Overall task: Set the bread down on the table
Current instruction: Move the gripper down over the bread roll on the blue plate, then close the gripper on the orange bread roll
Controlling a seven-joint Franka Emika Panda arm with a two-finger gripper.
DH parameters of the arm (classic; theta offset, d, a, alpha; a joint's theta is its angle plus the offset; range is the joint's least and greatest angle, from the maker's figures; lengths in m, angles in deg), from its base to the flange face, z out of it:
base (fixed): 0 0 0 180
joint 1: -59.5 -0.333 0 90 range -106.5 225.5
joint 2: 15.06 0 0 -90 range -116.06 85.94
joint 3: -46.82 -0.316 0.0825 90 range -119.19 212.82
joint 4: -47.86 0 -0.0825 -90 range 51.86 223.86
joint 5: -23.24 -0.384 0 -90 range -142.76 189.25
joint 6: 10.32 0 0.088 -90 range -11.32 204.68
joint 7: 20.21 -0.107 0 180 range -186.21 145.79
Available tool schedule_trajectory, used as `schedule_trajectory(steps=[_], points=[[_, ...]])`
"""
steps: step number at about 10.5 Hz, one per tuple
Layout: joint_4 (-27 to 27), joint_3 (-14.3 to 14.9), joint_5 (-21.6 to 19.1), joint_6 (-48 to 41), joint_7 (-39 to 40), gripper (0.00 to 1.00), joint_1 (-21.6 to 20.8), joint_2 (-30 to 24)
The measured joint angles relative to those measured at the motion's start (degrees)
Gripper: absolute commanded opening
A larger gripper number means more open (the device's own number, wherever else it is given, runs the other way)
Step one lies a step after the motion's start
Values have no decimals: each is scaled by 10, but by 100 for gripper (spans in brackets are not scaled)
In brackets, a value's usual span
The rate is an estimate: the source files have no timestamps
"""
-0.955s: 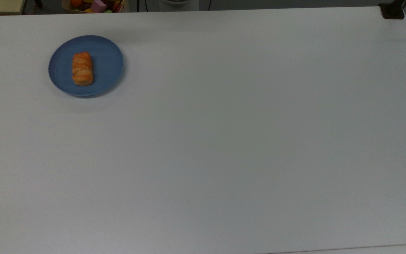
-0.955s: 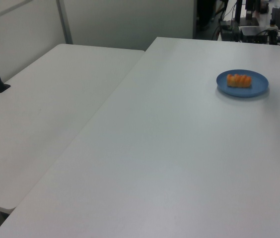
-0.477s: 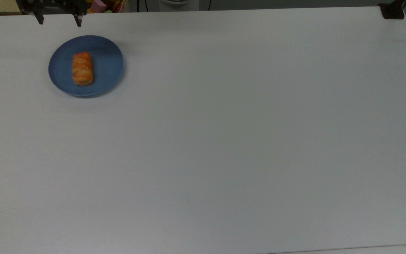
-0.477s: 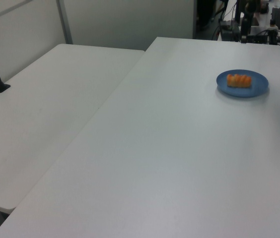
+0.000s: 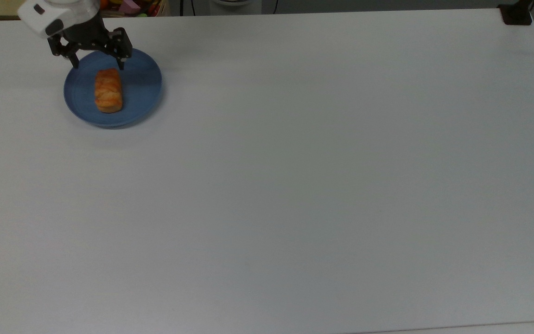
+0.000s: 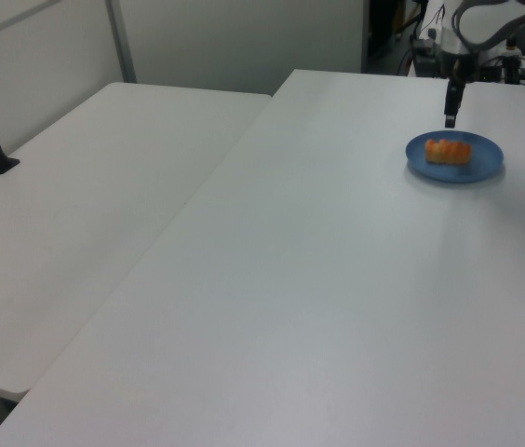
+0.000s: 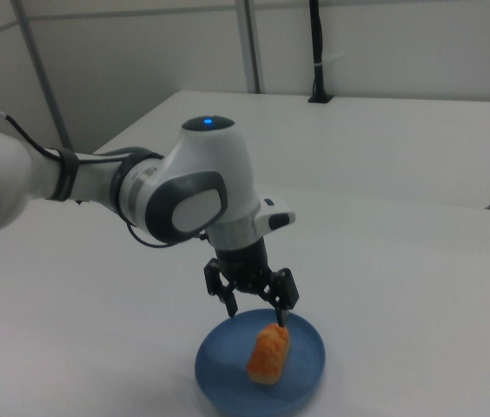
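1. One bread [image 5: 108, 90] lay lengthwise on a round blue plate [image 5: 142, 88], a little toward the top view's left of the plate's middle, untouched by anything else.
2. The plate sat on the white tabletop [image 5: 295, 185] near the top view's upper left corner; in the left view the plate [image 6: 484, 163] and the bread [image 6: 449, 150] appeared at the far right part of the tabletop [image 6: 318, 279].
3. The end effector [image 5: 98, 63] hung over the plate's far rim in the top view, its two fingers spread wide apart and holding nothing.
4. The bread lay just below the end effector in the top view, with one fingertip [image 5: 121, 65] close above the bread's upper end.
5. In the right view the end effector [image 7: 256, 314] pointed downward above the plate [image 7: 306, 360], and the bread [image 7: 268, 354] lay just beneath and slightly in front of it, one finger close to the bread's top end.
6. A second white table [image 6: 86, 214] stood alongside, at the left view's left.
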Motion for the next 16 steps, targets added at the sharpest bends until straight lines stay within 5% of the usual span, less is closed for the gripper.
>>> schedule_trajectory(steps=[7, 14, 16], points=[[16, 0, 0, 58, 21, 97, 13, 58], [16, -1, 0, 75, 22, 37, 19, 83], [15, -2, 0, 75, 23, 36, 19, 83]])
